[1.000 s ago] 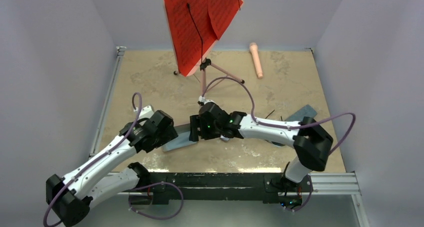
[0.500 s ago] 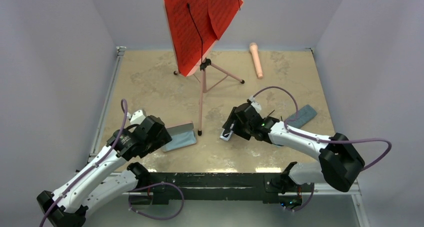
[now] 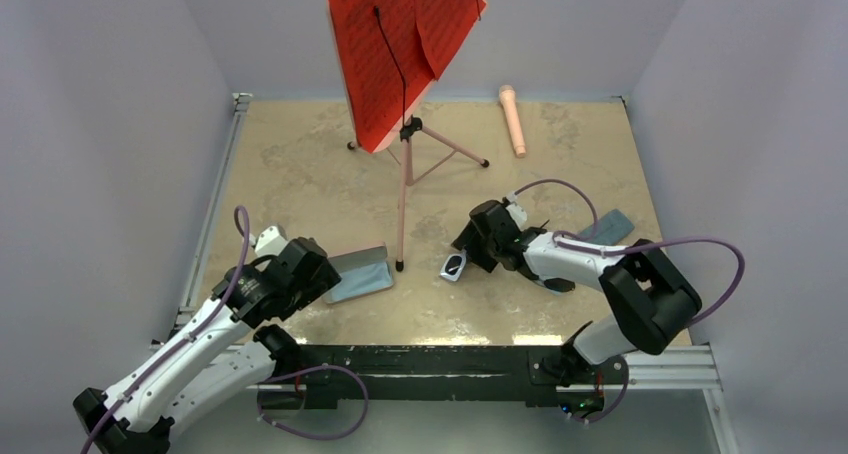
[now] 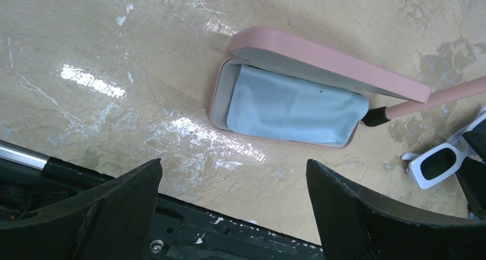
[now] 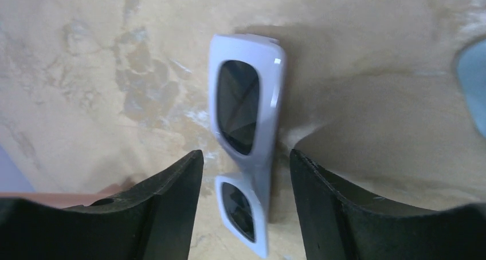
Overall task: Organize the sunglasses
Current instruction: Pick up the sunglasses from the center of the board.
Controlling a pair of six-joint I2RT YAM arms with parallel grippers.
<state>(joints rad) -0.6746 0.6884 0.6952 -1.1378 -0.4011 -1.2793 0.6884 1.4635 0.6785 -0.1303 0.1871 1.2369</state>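
Inside pink case (image 4: 326, 59), cloth (image 4: 295, 105); sunglasses (image 4: 438, 165) nearby

Two white arms with black joints, each trailing a purple cable.
The left arm (image 3: 170, 359) and right arm (image 3: 570, 264) are wearing smooth white shells between chunky black joint housings, and a thin purple cable (image 3: 690, 240) is running along each, looping free of the links. Each wrist is ending in two matte black fingers: the left fingers (image 4: 103, 208) are showing broad, wedge-shaped tips, the right fingers (image 5: 155, 214) a faintly grainy surface.
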